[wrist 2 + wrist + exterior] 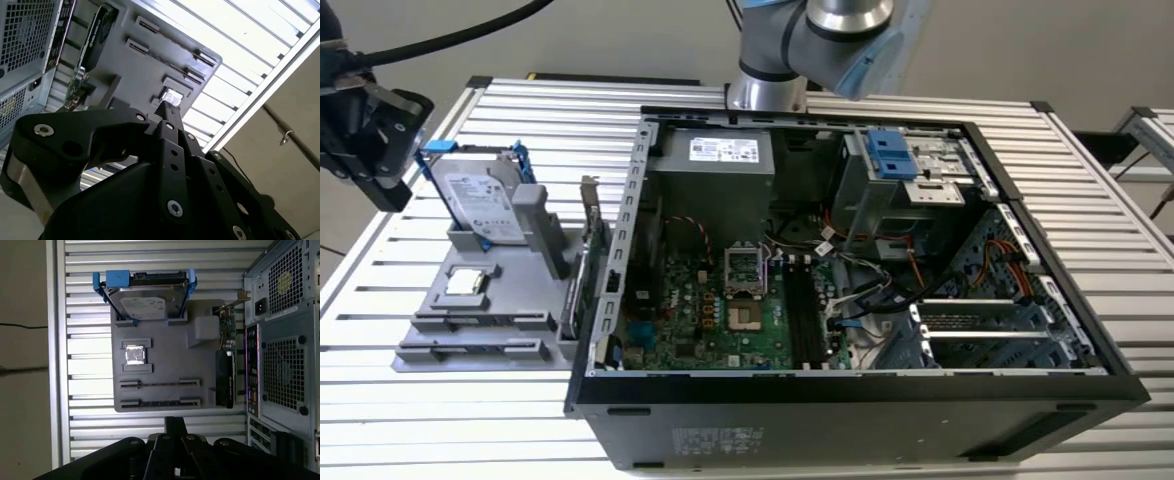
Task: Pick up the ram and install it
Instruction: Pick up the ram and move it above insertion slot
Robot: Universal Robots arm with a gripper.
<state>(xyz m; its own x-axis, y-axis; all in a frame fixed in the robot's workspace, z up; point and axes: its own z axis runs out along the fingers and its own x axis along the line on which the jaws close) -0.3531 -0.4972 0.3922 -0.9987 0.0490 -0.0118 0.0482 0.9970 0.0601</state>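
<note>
Gripper is above the table, high at the exterior view's left, pointing at the grey tray. In both wrist views the fingertips look pressed together with nothing between them

Ram not picked. It looks like the thin dark strip standing on edge in one of the two slotted cradles at the tray end nearest the gripper. There's a similar dark line in the cradle next to it, can't tell if that's another stick or just the groove. Gripper is well apart from both and touches nothing

Rest of the tray: square silver chip in its pocket mid-tray, and a hard drive in blue rails upright at the far end. A card with a metal bracket stands on edge along the tray side facing the PC case

The case lies on its side, open, in the middle of the exterior view, just beside the tray on the slatted table. The green motherboard is exposed, with the long black memory slots toward the exterior view's right of the processor socket; can't tell what's seated in them. Arm base is at top centre, behind the case
</note>
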